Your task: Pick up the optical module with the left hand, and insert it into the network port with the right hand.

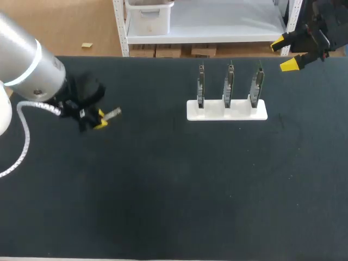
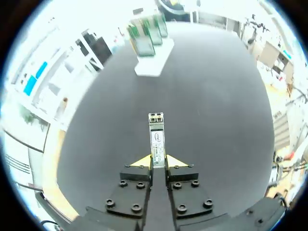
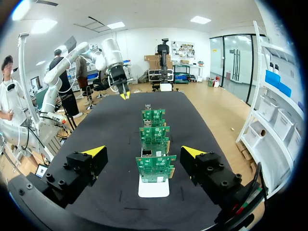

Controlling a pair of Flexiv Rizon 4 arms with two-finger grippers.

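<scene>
Left arm (image 1: 27, 60): silver, entering from the left edge, with its dark wrist bent low over the left part of the table. Left gripper (image 1: 99, 118): the two yellow-tipped fingers are pressed close together and clamp one end of the optical module (image 1: 112, 113) from both sides. The rest of the module juts out ahead of the tips toward the right. Right arm (image 1: 331, 22): dark, at the far right corner. Right gripper (image 1: 284, 53): fingers spread wide apart, yellow tips pointing left.
</scene>
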